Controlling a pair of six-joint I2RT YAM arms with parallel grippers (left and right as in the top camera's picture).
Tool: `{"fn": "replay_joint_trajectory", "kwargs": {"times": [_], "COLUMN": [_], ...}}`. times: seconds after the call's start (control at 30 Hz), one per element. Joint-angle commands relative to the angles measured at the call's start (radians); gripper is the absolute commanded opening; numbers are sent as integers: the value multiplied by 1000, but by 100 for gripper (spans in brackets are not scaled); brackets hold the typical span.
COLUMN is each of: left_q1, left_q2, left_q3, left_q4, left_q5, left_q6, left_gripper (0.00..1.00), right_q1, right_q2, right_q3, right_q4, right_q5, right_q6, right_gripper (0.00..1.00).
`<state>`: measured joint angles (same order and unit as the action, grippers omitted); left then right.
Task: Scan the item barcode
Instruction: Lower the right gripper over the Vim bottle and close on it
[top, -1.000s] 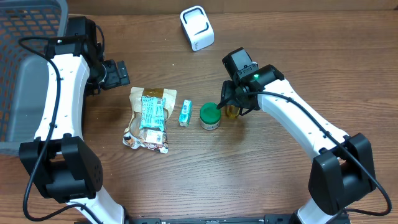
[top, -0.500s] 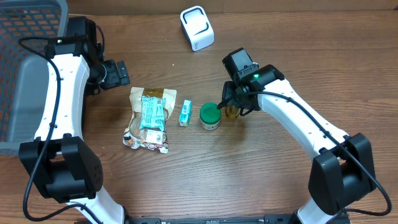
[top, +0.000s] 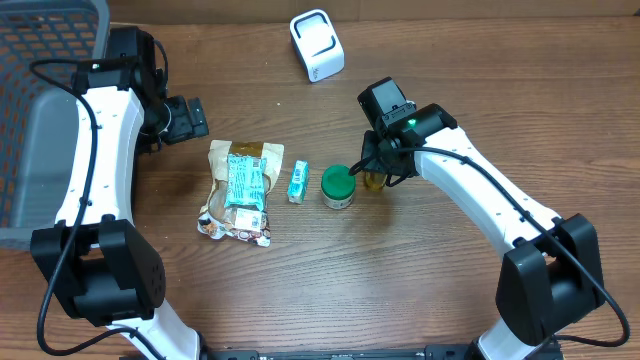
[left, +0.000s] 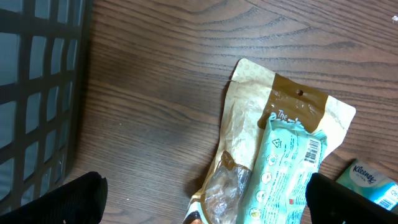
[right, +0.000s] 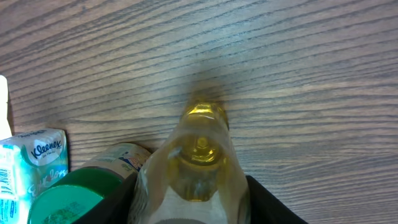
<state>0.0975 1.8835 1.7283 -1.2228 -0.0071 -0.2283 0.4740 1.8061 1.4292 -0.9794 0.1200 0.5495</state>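
Note:
A small clear bottle of yellow liquid (top: 373, 180) (right: 200, 134) stands on the wooden table to the right of a green-lidded jar (top: 338, 186) (right: 68, 193). My right gripper (top: 376, 165) (right: 196, 208) reaches down over the bottle, and its black fingers press against both of the bottle's sides. My left gripper (top: 190, 118) (left: 205, 208) hangs open above the top of a brown snack bag (top: 240, 190) (left: 249, 124), with nothing between its fingers. A teal packet with a barcode (left: 313, 149) lies on that bag. The white scanner (top: 317, 45) sits at the back.
A small Kleenex pack (top: 298, 183) (right: 34, 155) lies between the bag and the jar. A dark mesh basket (top: 40, 110) (left: 37, 93) fills the left edge of the table.
The right gripper's jaws have closed in on the yellow bottle. Neither arm has otherwise shifted, and the items lie where they were.

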Motion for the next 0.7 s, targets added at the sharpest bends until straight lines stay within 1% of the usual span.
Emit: {"fn": "replay_joint_trajectory", "kwargs": {"times": [0.0,0.07,0.2,0.37,0.67], "left_q1": [-6,-6,-6,-6,-6], "left_q2": [-6,-6,-6,-6,-6], "left_q3": [-7,-7,-7,-7,-7], "left_q4": [2,2,2,2,2], "left_q5": [7,8,7,7,7], "left_q6": [15,15,15,15,15], "left_gripper": [99,100,99,99,100], "right_q1": [3,3,3,3,3], "right_q2": [-4,-4,-4,-4,-4], "right_q3": [14,14,14,14,14], "right_q4": [5,5,4,2,-2], "right_q5": [11,11,11,11,10], "right_q6": [0,0,0,0,0], "right_gripper": [43,41,32,30,30]}}
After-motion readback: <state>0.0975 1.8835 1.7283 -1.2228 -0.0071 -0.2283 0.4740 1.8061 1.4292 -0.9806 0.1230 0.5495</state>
